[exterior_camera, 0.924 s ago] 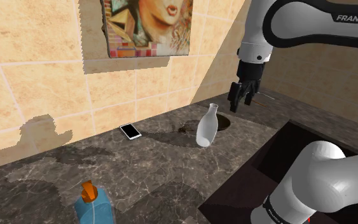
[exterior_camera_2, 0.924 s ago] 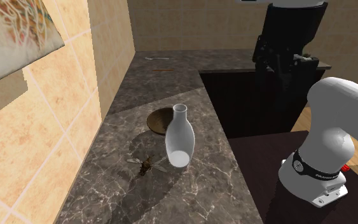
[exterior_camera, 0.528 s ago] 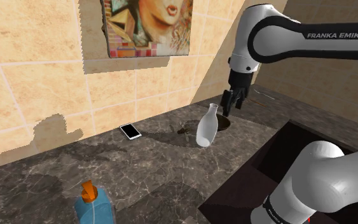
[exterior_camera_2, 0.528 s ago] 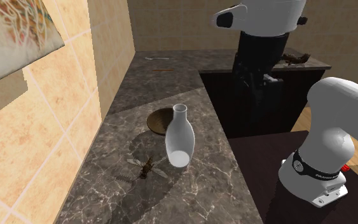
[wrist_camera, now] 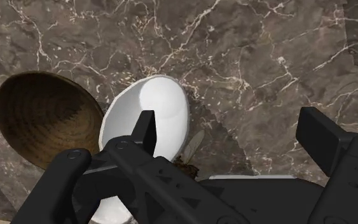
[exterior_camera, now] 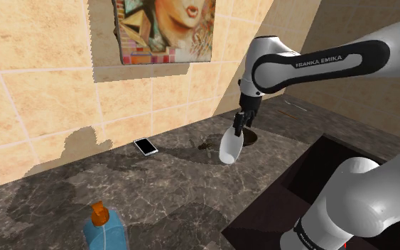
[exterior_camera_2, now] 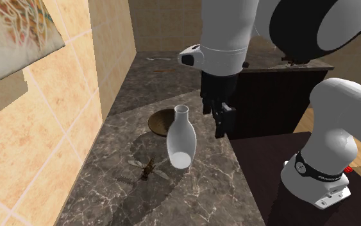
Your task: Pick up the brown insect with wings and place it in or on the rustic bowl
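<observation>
The brown winged insect (exterior_camera_2: 148,169) lies on the dark marble counter, just beside a tall white vase (exterior_camera_2: 181,138); in the shoulder view the insect (exterior_camera: 205,145) lies to the vase's (exterior_camera: 231,144) left. The brown ribbed bowl (exterior_camera_2: 159,121) sits behind the vase, its rim (exterior_camera: 251,136) partly hidden. My gripper (exterior_camera_2: 224,127) hangs open and holds nothing, close beside the vase's neck (exterior_camera: 238,128). In the wrist view the gripper (wrist_camera: 231,127) looks down on the vase (wrist_camera: 158,105), the bowl (wrist_camera: 44,121) and a bit of the insect (wrist_camera: 188,160) by one finger (wrist_camera: 147,130).
Dark cabinet fronts and my dark stand are beside the counter. A phone (exterior_camera: 146,146) lies near the tiled wall, and a blue bottle with an orange cap (exterior_camera: 104,227) stands at the front. A picture (exterior_camera: 164,28) hangs on the wall.
The arm has swung toward the shoulder view's left and come lower, from farther off to right beside the vase's neck. Insect, vase and bowl have not moved.
</observation>
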{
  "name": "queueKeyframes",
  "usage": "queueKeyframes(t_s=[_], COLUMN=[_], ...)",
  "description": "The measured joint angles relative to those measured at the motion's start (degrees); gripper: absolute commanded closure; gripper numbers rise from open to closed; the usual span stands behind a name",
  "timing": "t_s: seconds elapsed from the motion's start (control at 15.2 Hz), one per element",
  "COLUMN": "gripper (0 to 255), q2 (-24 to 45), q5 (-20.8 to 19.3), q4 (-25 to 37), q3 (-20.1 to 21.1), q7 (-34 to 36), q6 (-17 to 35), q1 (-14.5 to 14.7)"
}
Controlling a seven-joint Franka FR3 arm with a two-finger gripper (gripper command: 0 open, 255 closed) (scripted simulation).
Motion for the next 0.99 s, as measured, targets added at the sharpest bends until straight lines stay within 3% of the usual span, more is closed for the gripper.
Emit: queueKeyframes(t_s=[0.46, 0.99], gripper=[0, 0], q2=[14.37, 33.21], q5=[-1.17, 1.39], q4=[2.16, 10.20], q3=[-3.20, -4.90], q7=[-7.25, -16.66], q6=[14.92, 27.96], q1=[0.57, 1.02])
